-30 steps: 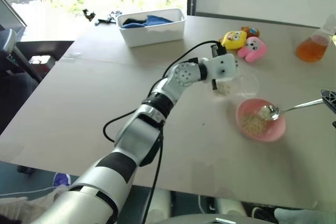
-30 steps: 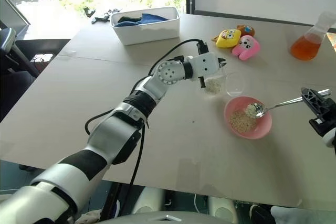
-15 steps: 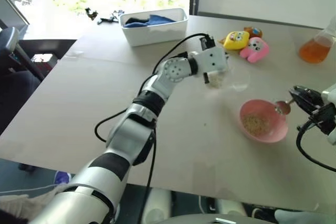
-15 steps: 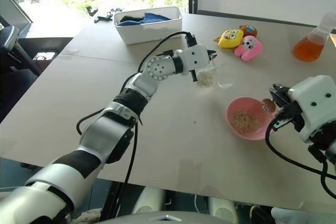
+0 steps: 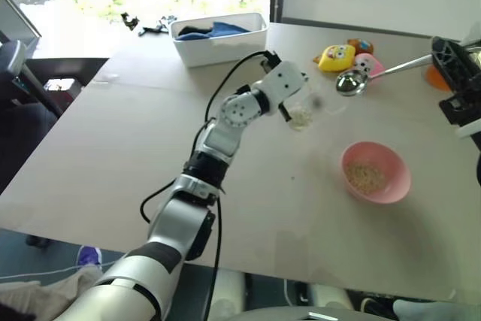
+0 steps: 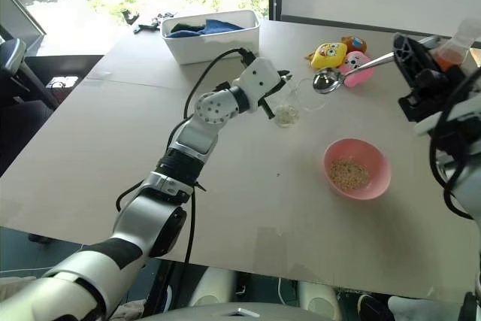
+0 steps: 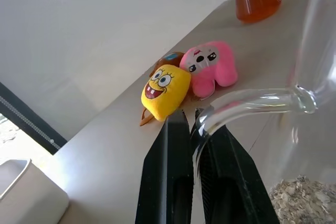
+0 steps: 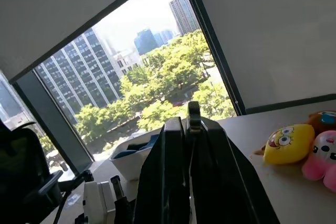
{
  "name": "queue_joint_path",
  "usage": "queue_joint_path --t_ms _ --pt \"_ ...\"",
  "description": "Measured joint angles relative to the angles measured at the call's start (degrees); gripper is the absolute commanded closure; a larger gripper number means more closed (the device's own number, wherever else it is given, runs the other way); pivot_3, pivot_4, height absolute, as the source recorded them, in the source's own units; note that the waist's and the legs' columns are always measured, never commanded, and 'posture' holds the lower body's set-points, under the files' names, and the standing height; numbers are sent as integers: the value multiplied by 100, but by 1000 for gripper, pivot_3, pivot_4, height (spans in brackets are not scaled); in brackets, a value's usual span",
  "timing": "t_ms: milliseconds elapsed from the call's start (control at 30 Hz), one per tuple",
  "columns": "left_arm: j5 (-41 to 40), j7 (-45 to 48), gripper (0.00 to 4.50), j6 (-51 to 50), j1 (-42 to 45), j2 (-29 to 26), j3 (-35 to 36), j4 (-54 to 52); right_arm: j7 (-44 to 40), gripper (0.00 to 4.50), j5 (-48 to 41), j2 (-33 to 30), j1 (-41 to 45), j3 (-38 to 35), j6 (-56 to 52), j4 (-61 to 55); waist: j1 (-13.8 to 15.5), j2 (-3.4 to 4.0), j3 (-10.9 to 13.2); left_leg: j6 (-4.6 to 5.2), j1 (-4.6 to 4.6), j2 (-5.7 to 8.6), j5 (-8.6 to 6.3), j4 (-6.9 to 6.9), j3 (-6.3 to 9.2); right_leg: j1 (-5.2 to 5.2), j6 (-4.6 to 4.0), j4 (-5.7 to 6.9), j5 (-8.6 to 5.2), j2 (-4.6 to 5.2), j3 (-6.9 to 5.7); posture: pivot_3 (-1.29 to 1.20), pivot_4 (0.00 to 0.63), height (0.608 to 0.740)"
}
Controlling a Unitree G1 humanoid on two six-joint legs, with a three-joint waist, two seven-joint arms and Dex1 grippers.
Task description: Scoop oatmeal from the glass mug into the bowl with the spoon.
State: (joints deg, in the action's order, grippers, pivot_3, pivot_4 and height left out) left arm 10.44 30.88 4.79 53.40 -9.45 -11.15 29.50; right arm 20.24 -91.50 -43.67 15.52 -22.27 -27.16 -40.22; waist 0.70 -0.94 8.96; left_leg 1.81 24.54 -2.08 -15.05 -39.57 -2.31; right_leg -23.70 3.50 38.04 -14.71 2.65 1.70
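**Spoon raised, mug gripped**

L gripper (image 7: pixel 193 129) is pinching the glass mug (image 5: pixel 302 110) handle; oatmeal (image 7: pixel 304 195) showing inside. R gripper (image 8: pixel 189 129), clamped on the spoon (image 5: pixel 376 74), is hovering beyond the bowl (image 5: pixel 375 171). R wrist cam is catching window (image 8: pixel 152 77), towers. Beige table (image 5: pixel 113 148).

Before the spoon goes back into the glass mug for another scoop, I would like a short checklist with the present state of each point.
1. Left pincer shut on the handle of the glass mug: ok.
2. Right pincer shut on the spoon handle: ok.
3. Spoon empty for the next scoop: ok, its oval bowl looks bare and shiny.
4. Oatmeal left in the mug: ok, a small heap lies at the bottom.
5. Spoon over the mug's mouth: not ok, it hangs in the air off to one side of the mug, in front of the plush toys.
6. Bowl upright, with flakes inside: ok.
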Motion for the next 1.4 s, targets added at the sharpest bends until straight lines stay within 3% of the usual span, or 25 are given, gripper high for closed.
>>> queue_joint_path --t_ms 267,367,500,600,733,800,933,1033,1167,1400 --pt "-380 -115 4410 -530 -368 72 185 -1008 -21 4500 717 495 714 1117 -297 678 8 1 0 0 7 -1 0 0 6 -2 0 -1 0 1 -6 0 150 740" --pt "-519 -147 4500 -752 -502 117 242 -1332 -203 3420 1235 635 1060 1520 -489 919 -10 3 -1 0 2 -1 0 0 13 -2 -1 2 0 0 -5 0 150 740" --pt "-824 -244 4500 -1269 -793 286 390 -1551 -784 1549 2148 745 1285 2240 -818 1205 -22 5 -3 1 3 -2 0 1 17 -4 -1 4 0 -2 -7 0 150 740" --pt "-1024 -381 4500 -1636 -1007 331 550 -1574 -1239 90 2748 556 1242 2319 -895 1125 17 4 -2 0 14 0 0 -1 25 -7 0 -2 0 2 -10 0 150 740" --pt "-1454 -613 4500 -1699 -1177 165 1230 -1479 -2368 33 3162 -319 187 1231 -623 -100 30 3 -2 1 22 -2 -1 11 48 -7 0 -11 0 8 -19 0 150 740" --pt "-1583 -624 4500 -1638 -1197 -70 1530 -1283 -3158 33 3318 -677 -862 525 -477 -842 19 -1 -5 3 17 -1 -2 17 57 -1 -1 -10 0 6 -26 0 150 740" --pt "-1738 -546 4500 -1280 -1221 -325 1792 -669 -4408 33 3958 -539 -3069 -392 -165 -1492 37 -2 -6 24 8 15 -14 2 65 19 0 -7 0 7 -31 0 150 740" --pt "-1784 -487 4500 -934 -1228 -404 1921 -107 -5161 33 4574 -51 -4648 -881 402 -1741 36 -7 -8 25 -14 19 -14 -7 81 43 2 -3 0 5 -37 0 150 740" --pt "-1898 -425 4500 -690 -1245 -451 2017 106 -5390 33 4841 446 -5518 -975 1107 -1777 -14 -16 -4 24 -84 13 -15 -9 76 109 1 -5 -2 -1 -32 0 150 740" --pt "-2057 -103 4500 -605 -2005 -911 2022 -511 -5462 33 5330 483 -5673 -698 1599 -1806 -124 -15 -8 21 -94 -4 -13 -8 64 109 -1 -1 -2 -11 -20 0 150 740"
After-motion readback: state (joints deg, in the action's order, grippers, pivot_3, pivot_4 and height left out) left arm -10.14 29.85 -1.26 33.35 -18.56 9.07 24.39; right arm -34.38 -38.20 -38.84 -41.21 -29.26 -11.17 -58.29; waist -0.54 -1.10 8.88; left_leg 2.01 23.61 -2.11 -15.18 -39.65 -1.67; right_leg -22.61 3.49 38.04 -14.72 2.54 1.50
